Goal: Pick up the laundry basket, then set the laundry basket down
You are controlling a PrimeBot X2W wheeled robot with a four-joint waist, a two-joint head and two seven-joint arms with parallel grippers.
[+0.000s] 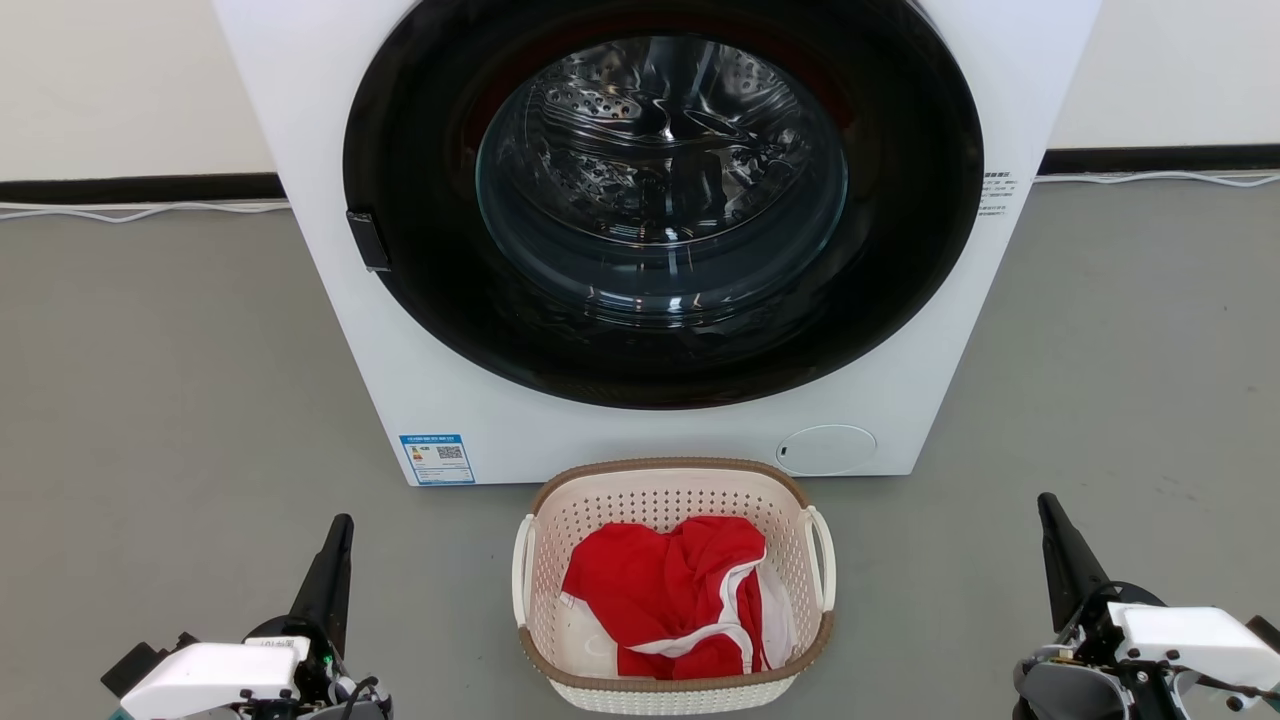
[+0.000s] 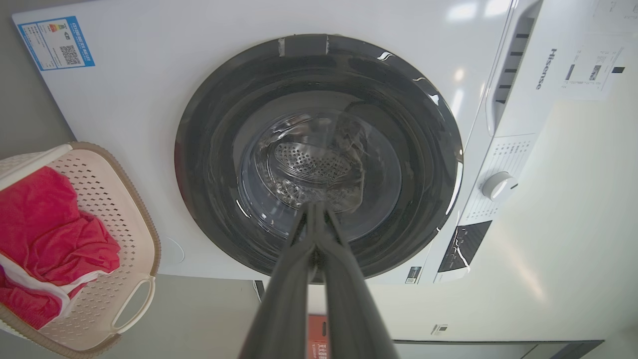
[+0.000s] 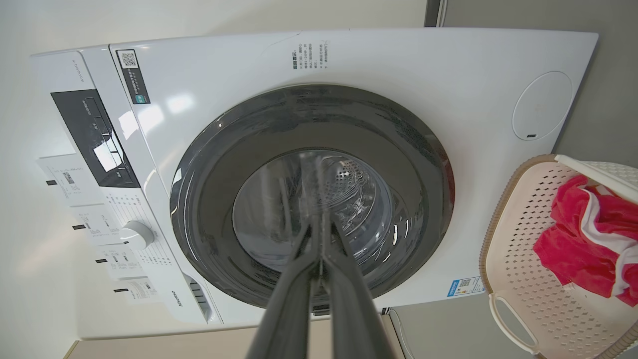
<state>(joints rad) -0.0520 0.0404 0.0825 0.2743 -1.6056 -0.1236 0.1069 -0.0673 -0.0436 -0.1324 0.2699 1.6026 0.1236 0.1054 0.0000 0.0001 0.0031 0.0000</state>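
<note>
L gripper (image 1: 338, 535) lower left over grey floor (image 1: 150, 380), jaws pressed together, nothing btwn them. Left wrist view: the two dark fingers meet tip to tip w/ the washer door behind. Well apart from basket. Center: laundry basket (image 1: 660, 500) sits on floor just in front of white front-load washer (image 1: 920, 380), btwn both grippers, touched by neither. Cream perforated walls, brown rim, white loop handles on L + R sides. Red garment (image 1: 660, 590) w/ white trim bunched inside. Washer door (image 1: 660, 200) closed, blue label (image 1: 437, 459) low on the front's left. R gripper (image 1: 1052, 520) lower right, jaws pressed together too, nothing held, well apart from basket.
</note>
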